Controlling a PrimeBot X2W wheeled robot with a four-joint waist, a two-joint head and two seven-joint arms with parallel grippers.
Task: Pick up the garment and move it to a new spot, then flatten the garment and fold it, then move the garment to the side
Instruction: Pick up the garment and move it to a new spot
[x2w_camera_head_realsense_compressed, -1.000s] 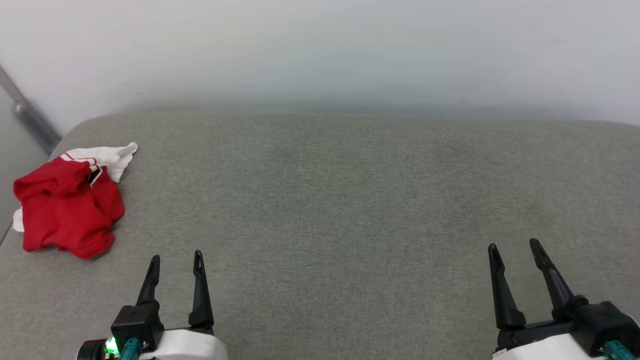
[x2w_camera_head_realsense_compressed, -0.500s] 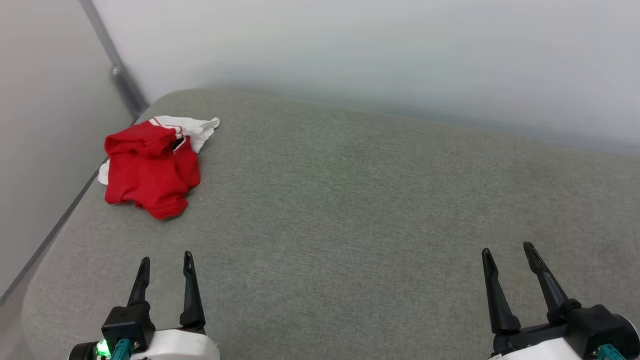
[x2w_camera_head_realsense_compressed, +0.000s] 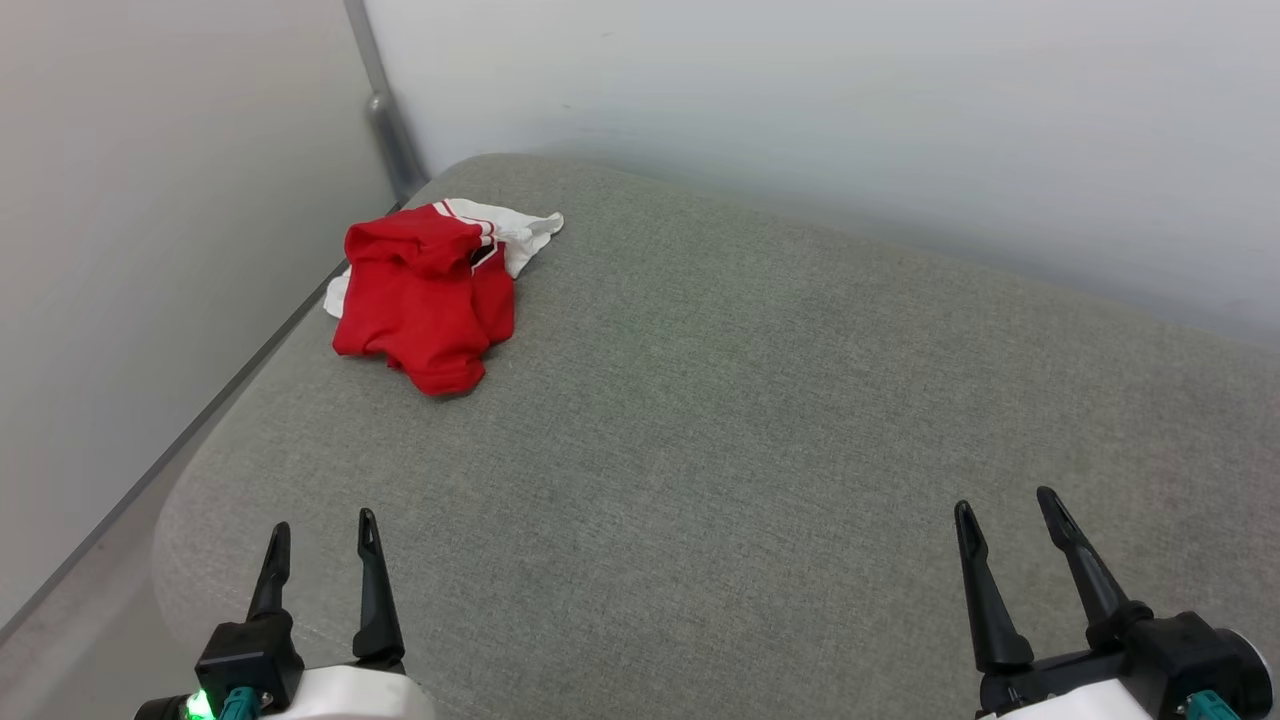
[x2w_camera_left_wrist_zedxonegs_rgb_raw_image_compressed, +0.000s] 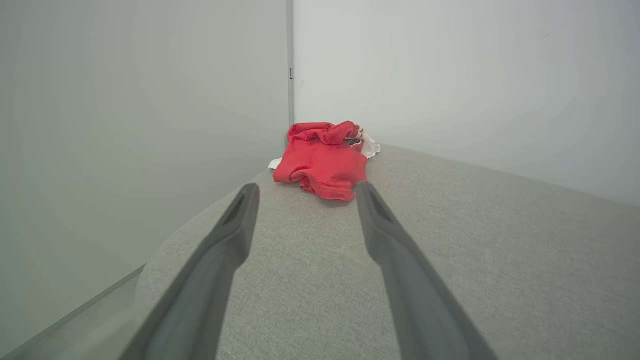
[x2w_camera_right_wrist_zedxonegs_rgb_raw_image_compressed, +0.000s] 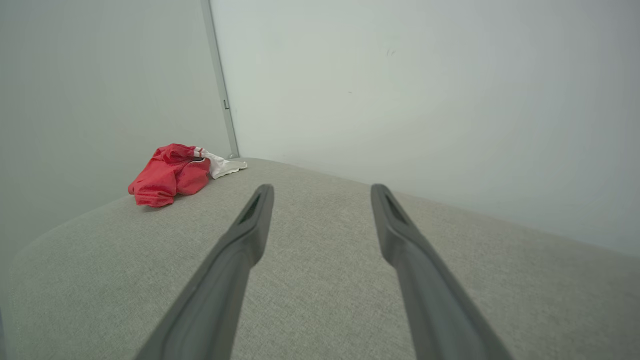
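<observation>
Garment (x2w_camera_head_realsense_compressed: 425, 300) lies as a crumpled red heap with a white sleeve (x2w_camera_head_realsense_compressed: 525, 232) poking out behind, at the far left corner of the grey cushion (x2w_camera_head_realsense_compressed: 750, 450), close to the edge that runs along the left wall (x2w_camera_head_realsense_compressed: 150, 200) and well apart from both grippers. We hold the left gripper (x2w_camera_head_realsense_compressed: 323, 524) and the right gripper (x2w_camera_head_realsense_compressed: 1003, 500) well above the cushion, at the near edge of the head view, each with its 2 fingers spread wide and nothing between them. The step in hand is the pick-up, and we judge the left arm the better choice, since the left wrist view shows the garment almost straight ahead between its fingers. To do it well we should come down on the highest fold near the middle of the heap, press the fingertips into the cloth and pinch several layers, not the loose hem, so the garment lifts whole. Compared with 1 second ago, the head camera has swung left: the garment sits nearer the middle of the view, the wall corner (x2w_camera_head_realsense_compressed: 385, 120) has shifted right, while the heap keeps its shape and both grippers stay wide.
</observation>
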